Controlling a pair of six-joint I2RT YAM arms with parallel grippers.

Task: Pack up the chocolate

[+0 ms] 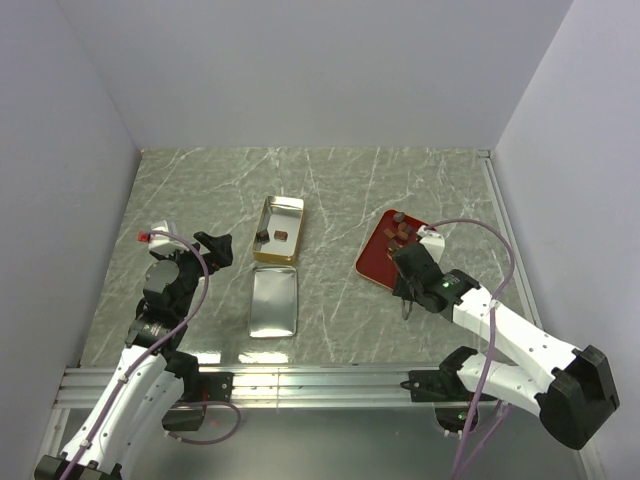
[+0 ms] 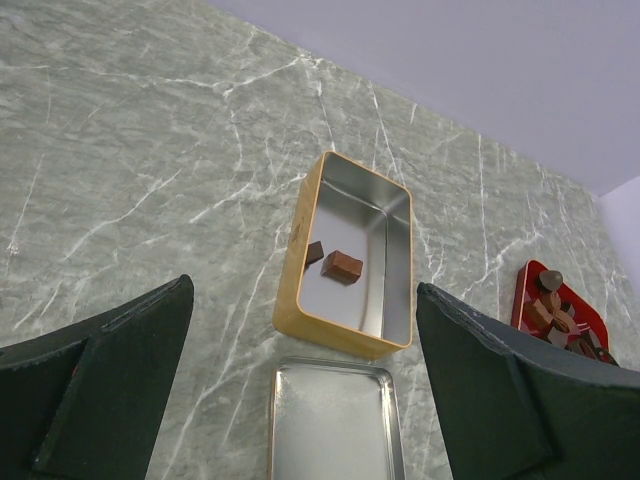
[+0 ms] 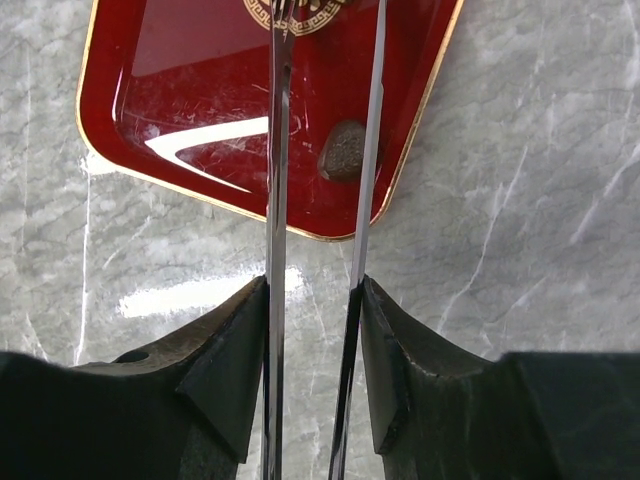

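Note:
Several chocolate chunks (image 1: 401, 232) lie at the far end of the red tray (image 1: 378, 262). Two more chunks (image 2: 341, 266) lie inside the open gold tin (image 2: 297, 250), which also shows in the top view (image 1: 279, 230). My right gripper (image 3: 313, 290) is shut on a pair of metal tongs (image 3: 277, 150). Their two blades reach over the red tray (image 3: 180, 60), apart, with one dark chunk (image 3: 343, 152) lying between them; the blade tips are out of view. My left gripper (image 2: 305, 300) is open and empty, held left of the tin in the top view (image 1: 213, 245).
The tin's silver lid (image 1: 273, 302) lies flat just in front of the tin; it also shows in the left wrist view (image 2: 335, 420). White walls close in the marble table on three sides. A metal rail (image 1: 320, 380) runs along the near edge.

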